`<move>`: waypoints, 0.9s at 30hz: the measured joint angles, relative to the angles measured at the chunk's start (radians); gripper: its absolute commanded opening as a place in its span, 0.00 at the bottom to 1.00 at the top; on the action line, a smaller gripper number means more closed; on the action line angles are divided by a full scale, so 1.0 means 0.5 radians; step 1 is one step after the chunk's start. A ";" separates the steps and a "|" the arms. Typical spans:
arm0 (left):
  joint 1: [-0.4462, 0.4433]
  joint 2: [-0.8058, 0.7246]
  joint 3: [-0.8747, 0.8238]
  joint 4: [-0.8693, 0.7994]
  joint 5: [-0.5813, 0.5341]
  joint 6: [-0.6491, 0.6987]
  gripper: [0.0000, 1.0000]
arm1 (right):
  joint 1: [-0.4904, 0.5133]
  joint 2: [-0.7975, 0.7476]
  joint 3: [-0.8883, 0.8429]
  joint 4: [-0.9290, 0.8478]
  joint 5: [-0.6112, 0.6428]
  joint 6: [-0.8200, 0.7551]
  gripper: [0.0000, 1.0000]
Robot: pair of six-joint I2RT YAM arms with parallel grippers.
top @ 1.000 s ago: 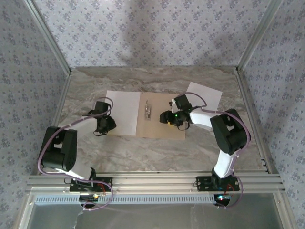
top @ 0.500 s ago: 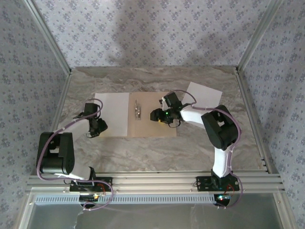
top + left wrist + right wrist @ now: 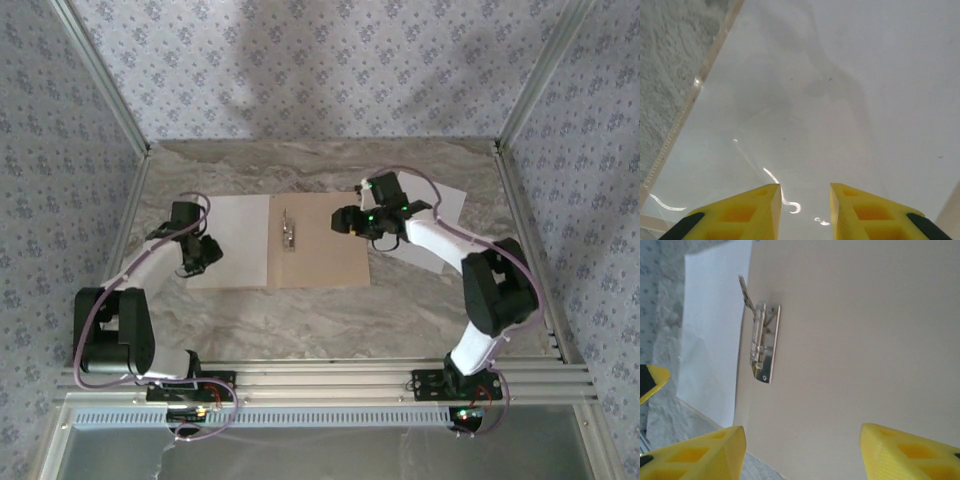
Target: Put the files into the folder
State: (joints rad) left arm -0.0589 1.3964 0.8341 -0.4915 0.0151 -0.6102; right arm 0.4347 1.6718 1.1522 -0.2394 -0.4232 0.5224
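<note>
The left fingers (image 3: pixel 752 210) stand a narrow gap apart with nothing between them, low over a white sheet (image 3: pixel 840 90) near its left edge. That sheet lies flat against the left side of the open folder (image 3: pixel 325 255). The right fingers (image 3: pixel 705 450) are spread wide and hold nothing, hanging over the folder's tan panel to the right of its metal clip (image 3: pixel 762 342). The folder lies flat in the middle of the worktop (image 3: pixel 300 165). A second sheet (image 3: pixel 448 205) lies beside the folder's right edge, partly hidden under the right arm.
</note>
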 measured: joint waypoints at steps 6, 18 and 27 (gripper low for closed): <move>-0.040 -0.106 0.142 -0.085 0.015 0.000 0.31 | -0.187 -0.226 -0.064 -0.048 0.076 -0.056 0.63; -0.471 -0.309 0.364 -0.150 -0.017 -0.025 0.32 | -0.439 -0.018 -0.262 -0.008 0.193 -0.075 0.59; -0.723 -0.158 0.476 -0.156 -0.064 -0.064 0.32 | -0.436 0.244 -0.262 0.031 0.188 -0.021 0.59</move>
State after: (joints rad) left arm -0.4202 1.3174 1.0721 -0.5694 -0.0170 -0.6422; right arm 0.2165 1.7939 1.0214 -0.2241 -0.3290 0.5117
